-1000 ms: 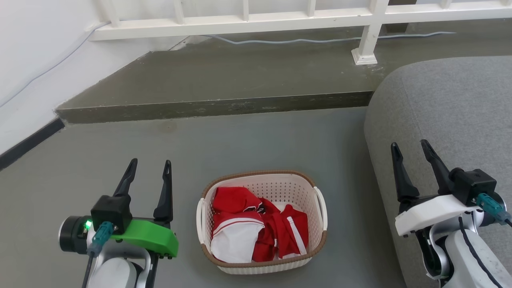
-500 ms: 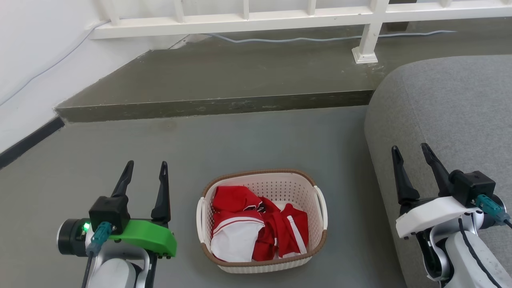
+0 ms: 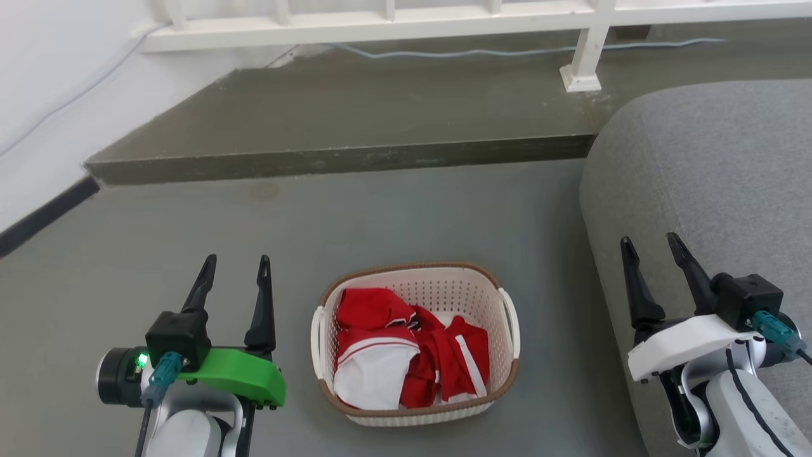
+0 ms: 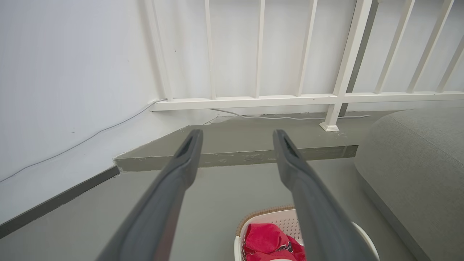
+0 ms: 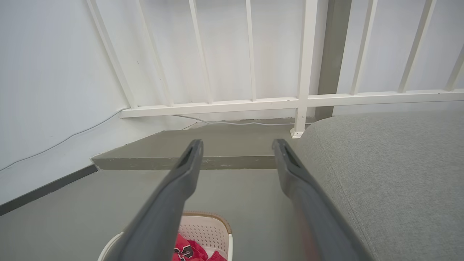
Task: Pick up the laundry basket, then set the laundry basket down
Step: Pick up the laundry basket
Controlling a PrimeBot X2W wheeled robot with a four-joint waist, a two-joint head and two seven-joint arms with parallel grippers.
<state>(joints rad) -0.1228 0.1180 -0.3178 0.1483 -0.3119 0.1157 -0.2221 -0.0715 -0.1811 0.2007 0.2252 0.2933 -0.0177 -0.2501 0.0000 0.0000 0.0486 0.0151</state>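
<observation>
**Item:** laundry basket, a cream-white perforated plastic tub shaped as a rounded rectangle, with a brown woven-look rim and a white loop handle on each short side. It is part-filled with crumpled red-and-white clothes.

**Location:** upright on the smooth grey floor, between the two claws. It is near the left gripper, on that claw's right. It is farther from the right gripper, on that claw's left. Both wrist views show it low, beneath the fingers.

**Left gripper:** long dark fingers spread apart, nothing between them, no contact with the basket.

**Right gripper:** fingers likewise apart and empty, over the edge of the grey upholstered sofa.

**Progress:** judged at the start.
- Done: none of the pick-up. Neither handle is touched.
- Left: bring each claw to its handle, close, lift, then set the basket down.
</observation>
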